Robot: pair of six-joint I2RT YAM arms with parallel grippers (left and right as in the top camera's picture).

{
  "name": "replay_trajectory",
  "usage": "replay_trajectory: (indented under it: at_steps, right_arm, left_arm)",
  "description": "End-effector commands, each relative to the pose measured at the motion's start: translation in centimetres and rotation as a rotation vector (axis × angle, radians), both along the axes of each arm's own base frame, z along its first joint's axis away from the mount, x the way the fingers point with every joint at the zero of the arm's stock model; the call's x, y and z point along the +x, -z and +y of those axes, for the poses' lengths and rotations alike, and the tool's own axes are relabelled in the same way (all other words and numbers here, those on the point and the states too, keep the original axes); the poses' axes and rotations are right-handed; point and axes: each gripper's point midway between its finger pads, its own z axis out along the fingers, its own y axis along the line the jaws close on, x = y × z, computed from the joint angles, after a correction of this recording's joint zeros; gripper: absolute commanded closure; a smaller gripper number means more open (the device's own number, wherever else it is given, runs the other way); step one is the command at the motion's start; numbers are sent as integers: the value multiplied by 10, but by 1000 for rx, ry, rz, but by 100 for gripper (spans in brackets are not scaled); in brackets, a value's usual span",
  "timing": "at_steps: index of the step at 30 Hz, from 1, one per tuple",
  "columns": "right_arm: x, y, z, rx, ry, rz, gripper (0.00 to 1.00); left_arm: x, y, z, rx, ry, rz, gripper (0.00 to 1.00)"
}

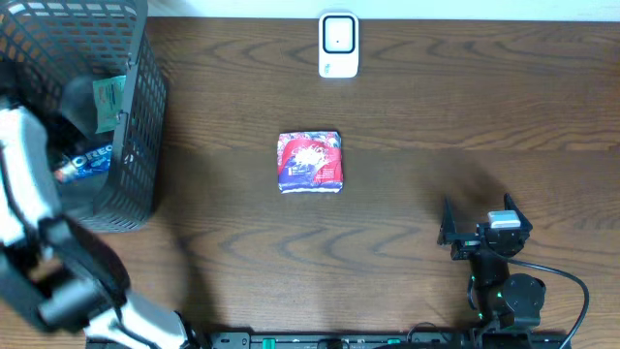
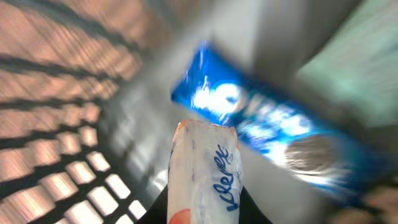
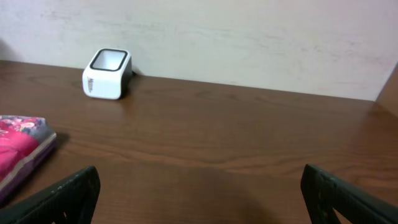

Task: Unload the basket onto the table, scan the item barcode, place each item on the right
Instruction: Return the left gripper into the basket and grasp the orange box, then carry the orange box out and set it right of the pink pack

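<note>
Left arm [image 1: 24,184] reaches from the near-left corner over the rim and down into the black mesh basket [image 1: 145,145] at the tabletop's [image 1: 436,116] far-left edge. The overhead view doesn't show its hand clearly inside the basket. Left wrist view is motion-blurred, but the left hand [image 2: 202,208] is clamped on a white Kleenex tissue pack [image 2: 205,162]. The pack stands up between the dark fingers [image 2: 158,208], blue script running along its length and an orange patch at the bottom. So the item is inside the basket, in that hand's grip. Right behind it lies a blue Oreo pack [image 2: 261,124], on a diagonal, with basket mesh on the left of that view. Overhead also shows a green packet [image 1: 108,97] leaning against the basket's inner wall. Right arm [image 1: 513,296] sits at the near-right edge, folded low, with the right hand [image 1: 477,215] pointing toward the far side, jaws spread wide and nothing between them. Its wrist view shows both fingertips apart just above bare wood. White scanner [image 1: 338,44] stands at the far edge, centre. A red-and-pink packet [image 1: 310,163] lies flat mid-tabletop, between scanner and near edge, well apart from both hands.
</note>
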Motion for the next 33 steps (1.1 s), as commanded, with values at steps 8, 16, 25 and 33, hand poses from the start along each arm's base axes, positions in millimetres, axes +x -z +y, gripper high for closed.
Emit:
replay_trajectory:
  at_steps: [8, 16, 25, 33]
  right_arm:
    - [0, 1, 2, -9, -12, 5, 1]
    - [0, 1, 2, -9, -12, 5, 1]
    - [0, 1, 2, -9, -12, 5, 1]
    - [0, 1, 2, -9, -12, 5, 1]
  left_arm:
    - [3, -218, -111, -2, 347, -734, 92]
    - [9, -216, -259, -250, 755, -732, 93]
    - [31, -115, -414, -461, 1056, -425, 93]
    - [66, -7, -487, -412, 1002, -239, 92]
